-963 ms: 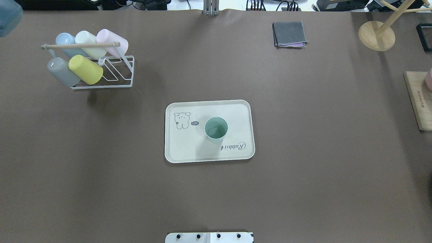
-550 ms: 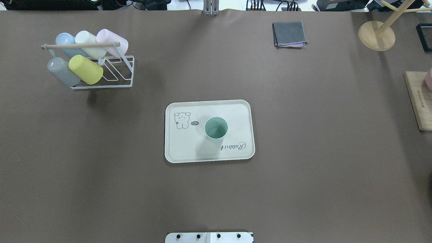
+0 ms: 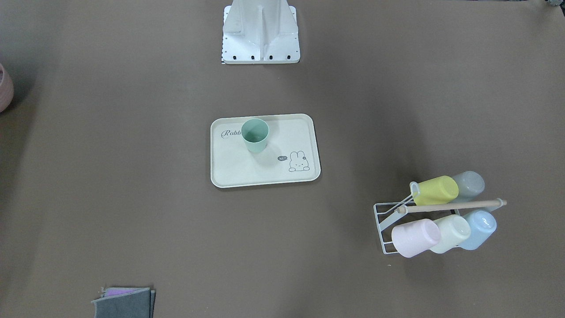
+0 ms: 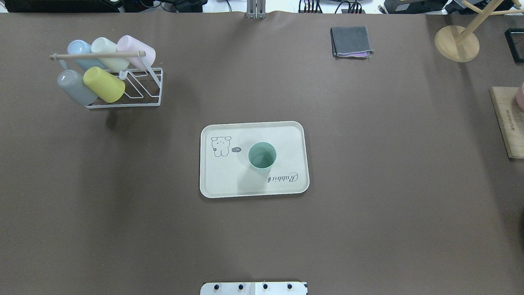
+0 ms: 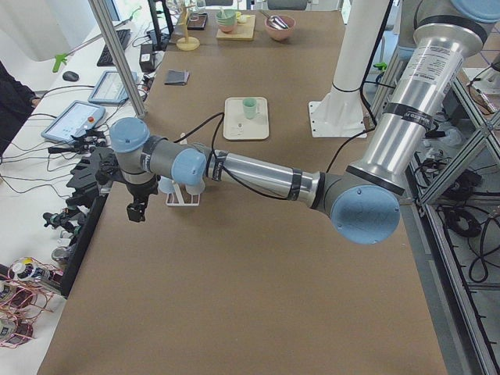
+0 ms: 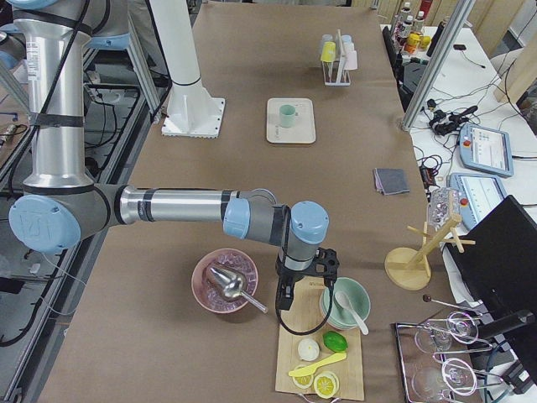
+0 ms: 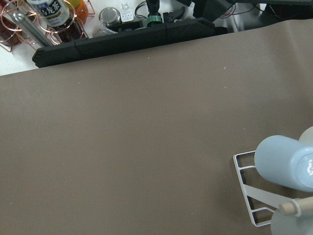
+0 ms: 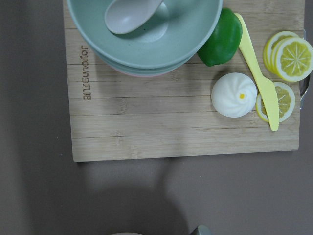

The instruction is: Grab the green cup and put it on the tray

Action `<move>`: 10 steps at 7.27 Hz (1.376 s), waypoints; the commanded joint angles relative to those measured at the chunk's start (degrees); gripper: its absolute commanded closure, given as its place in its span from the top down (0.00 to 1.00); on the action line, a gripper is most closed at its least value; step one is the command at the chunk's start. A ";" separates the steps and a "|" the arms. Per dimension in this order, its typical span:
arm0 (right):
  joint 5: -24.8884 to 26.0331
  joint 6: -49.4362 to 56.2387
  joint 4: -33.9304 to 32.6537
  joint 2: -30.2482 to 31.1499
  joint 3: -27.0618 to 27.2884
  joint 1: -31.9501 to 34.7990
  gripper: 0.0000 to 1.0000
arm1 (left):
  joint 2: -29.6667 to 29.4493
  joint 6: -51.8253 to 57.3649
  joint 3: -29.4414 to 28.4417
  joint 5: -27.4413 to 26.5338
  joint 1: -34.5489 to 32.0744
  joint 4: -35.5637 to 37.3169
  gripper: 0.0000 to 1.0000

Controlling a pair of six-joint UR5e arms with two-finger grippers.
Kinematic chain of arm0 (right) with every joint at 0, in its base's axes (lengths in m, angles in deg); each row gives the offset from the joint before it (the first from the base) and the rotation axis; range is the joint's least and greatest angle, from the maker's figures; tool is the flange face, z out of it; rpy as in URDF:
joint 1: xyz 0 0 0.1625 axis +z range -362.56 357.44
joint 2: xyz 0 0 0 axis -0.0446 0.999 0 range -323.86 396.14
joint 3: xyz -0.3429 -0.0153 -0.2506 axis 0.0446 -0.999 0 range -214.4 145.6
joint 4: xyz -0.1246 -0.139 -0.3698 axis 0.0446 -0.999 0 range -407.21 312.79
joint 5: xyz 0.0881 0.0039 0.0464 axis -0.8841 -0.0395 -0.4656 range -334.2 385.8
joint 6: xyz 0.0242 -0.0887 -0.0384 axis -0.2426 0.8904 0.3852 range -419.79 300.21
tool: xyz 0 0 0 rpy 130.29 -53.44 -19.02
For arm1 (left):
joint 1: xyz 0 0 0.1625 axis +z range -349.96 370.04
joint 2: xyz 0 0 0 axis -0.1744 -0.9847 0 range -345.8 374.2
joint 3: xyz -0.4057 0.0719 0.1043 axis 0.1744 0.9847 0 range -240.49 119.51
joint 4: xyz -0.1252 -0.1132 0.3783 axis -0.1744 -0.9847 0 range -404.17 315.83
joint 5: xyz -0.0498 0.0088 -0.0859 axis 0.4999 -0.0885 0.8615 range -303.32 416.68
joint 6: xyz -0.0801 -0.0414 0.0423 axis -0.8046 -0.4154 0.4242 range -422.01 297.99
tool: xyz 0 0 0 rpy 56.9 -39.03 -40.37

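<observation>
The green cup (image 4: 262,155) is set upright, mouth up, approx. mid-tray, just beside the "Rabbit" script. The tray (image 4: 217,180) is laid flat at the centre of the surface (image 4: 368,184). L hand (image 5: 137,212) is held over the left-end corner, operators' side, near the cup rack (image 4: 143,88). R hand (image 6: 286,295) is held over the cutting board (image 8: 171,127) at the right edge. R hand is open; opening of L hand can't be told.

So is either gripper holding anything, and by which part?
The green cup is not held: it stands upright on the tray, clear of both arms. Left gripper and right gripper are both empty; the right one is open, but opening of the left one cannot be told.
</observation>
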 commanded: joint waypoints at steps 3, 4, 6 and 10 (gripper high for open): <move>0.00 -0.08 0.00 0.09 0.08 0.00 1.00 | 10.08 2.94 -2.74 0.26 -1.77 1.05 0.99; -0.17 -0.08 0.00 0.09 -0.01 0.00 1.00 | 10.54 2.85 -2.21 0.79 -1.86 1.13 0.99; -0.26 -0.08 0.00 0.09 -0.01 0.00 1.00 | 13.79 2.06 4.52 0.53 -2.99 2.18 0.99; -0.26 -0.08 0.00 0.09 -0.10 0.00 1.00 | 15.97 -1.11 12.64 0.70 -3.44 12.13 0.99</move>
